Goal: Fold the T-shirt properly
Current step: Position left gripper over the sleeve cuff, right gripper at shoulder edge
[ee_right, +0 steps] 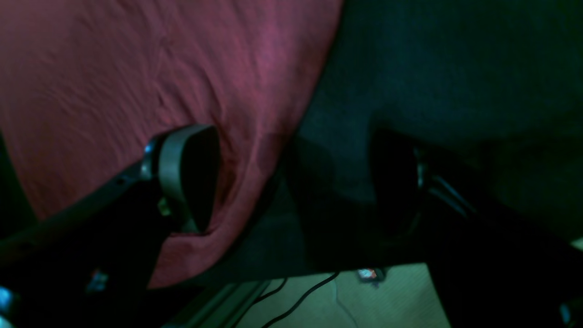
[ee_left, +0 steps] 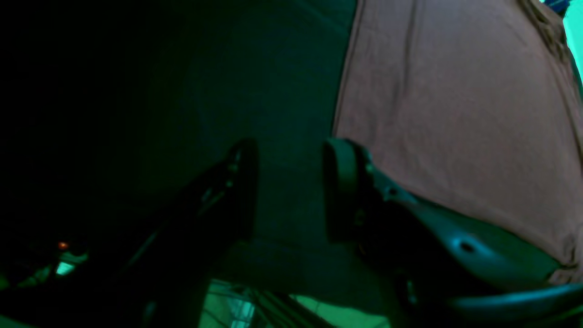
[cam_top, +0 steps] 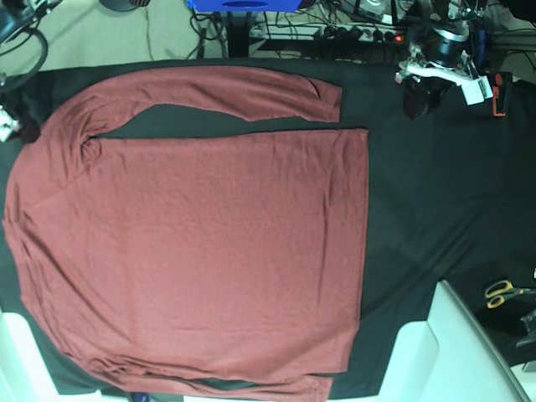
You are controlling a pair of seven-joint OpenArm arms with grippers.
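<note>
The brick-red T-shirt (cam_top: 209,251) lies spread flat on the black table cloth (cam_top: 435,209), its body smooth and one long sleeve (cam_top: 226,90) stretched along the far side. In the left wrist view my left gripper (ee_left: 291,157) is open over bare black cloth with nothing between its fingers. The shirt (ee_left: 455,114) lies just to its right, its edge beside the right finger (ee_left: 339,182). In the right wrist view my right gripper (ee_right: 294,177) is wide open and straddles the shirt's edge. Its left finger (ee_right: 189,173) is over the red fabric (ee_right: 136,68). Both grippers show in the base view.
Yellow-handled scissors (cam_top: 502,291) lie on the cloth at the right. A white arm link (cam_top: 456,352) rises at the bottom right, another at the bottom left corner (cam_top: 10,360). A blue object (cam_top: 243,5) stands at the far edge.
</note>
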